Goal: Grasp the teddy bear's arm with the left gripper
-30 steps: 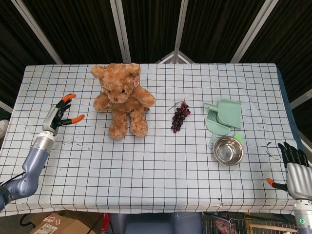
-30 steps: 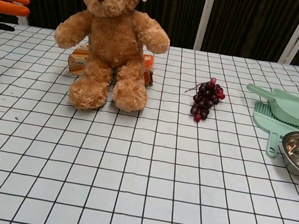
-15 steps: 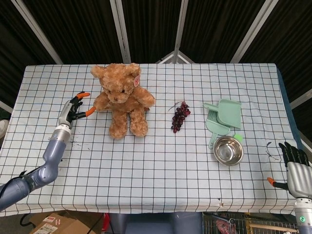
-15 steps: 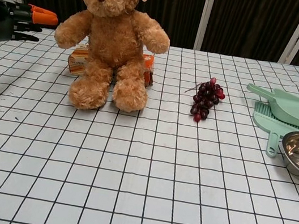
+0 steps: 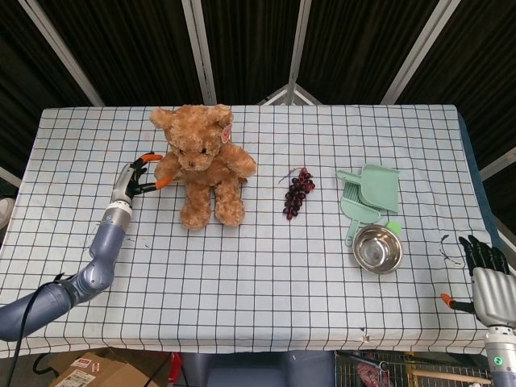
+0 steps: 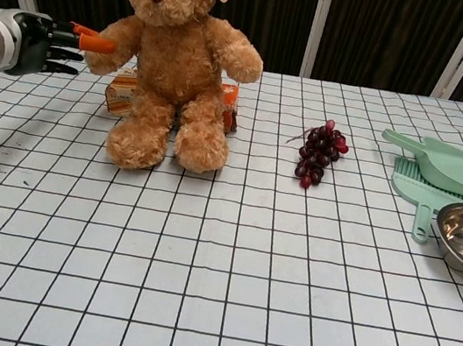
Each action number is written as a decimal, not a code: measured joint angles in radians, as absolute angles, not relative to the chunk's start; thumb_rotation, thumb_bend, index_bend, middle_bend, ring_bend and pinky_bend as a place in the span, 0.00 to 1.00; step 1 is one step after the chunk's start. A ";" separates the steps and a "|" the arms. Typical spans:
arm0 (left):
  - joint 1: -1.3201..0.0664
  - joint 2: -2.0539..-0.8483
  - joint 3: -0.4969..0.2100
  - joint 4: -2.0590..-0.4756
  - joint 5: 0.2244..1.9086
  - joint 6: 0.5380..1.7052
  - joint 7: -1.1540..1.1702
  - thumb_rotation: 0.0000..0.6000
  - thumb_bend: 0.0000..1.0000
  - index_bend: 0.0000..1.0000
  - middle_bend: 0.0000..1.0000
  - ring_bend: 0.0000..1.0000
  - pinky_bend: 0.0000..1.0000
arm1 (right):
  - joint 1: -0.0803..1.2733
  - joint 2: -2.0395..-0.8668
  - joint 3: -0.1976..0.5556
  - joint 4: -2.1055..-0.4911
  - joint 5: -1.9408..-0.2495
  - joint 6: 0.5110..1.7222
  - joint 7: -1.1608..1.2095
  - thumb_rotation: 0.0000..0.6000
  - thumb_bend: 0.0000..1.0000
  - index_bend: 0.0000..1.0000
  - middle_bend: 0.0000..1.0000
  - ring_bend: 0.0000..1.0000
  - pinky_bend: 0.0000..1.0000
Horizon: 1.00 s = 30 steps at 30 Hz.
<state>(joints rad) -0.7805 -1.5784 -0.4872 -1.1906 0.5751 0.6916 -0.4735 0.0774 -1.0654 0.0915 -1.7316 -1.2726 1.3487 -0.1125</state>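
Observation:
A brown teddy bear (image 5: pixel 201 161) (image 6: pixel 177 48) sits upright at the back left of the checked table, with a pink tag by its ear. My left hand (image 5: pixel 135 179) (image 6: pixel 44 44) is just left of the bear's arm (image 5: pixel 168 167) (image 6: pixel 111 42). Its orange-tipped fingers (image 6: pixel 93 42) are spread and reach the end of that arm, with the paw between them but not squeezed. My right hand (image 5: pixel 486 274) rests off the table's front right corner, holding nothing.
A small orange box (image 6: pixel 121 91) stands behind the bear's legs. A bunch of dark grapes (image 5: pixel 297 193) lies mid-table. A green dustpan and brush (image 5: pixel 367 193) and a steel bowl (image 5: pixel 377 247) lie to the right.
My left hand has travelled right across the table, from well clear of the bear to its arm's end. The bear and the right hand have not moved.

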 measured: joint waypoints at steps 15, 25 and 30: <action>-0.801 -1.631 -0.517 -1.154 0.544 0.722 -0.423 1.00 0.45 0.43 0.16 0.00 0.00 | 0.081 -1.062 0.089 -1.727 -1.276 1.343 -0.096 1.00 0.13 0.00 0.00 0.00 0.00; -0.793 -1.646 -0.542 -1.145 0.529 0.735 -0.416 1.00 0.55 0.50 0.22 0.00 0.00 | 0.083 -1.063 0.086 -1.726 -1.274 1.339 -0.098 1.00 0.13 0.00 0.00 0.00 0.00; -0.799 -1.658 -0.550 -1.135 0.489 0.744 -0.390 1.00 0.57 0.51 0.23 0.00 0.00 | 0.084 -1.065 0.086 -1.723 -1.272 1.337 -0.099 1.00 0.13 0.00 0.00 0.00 0.00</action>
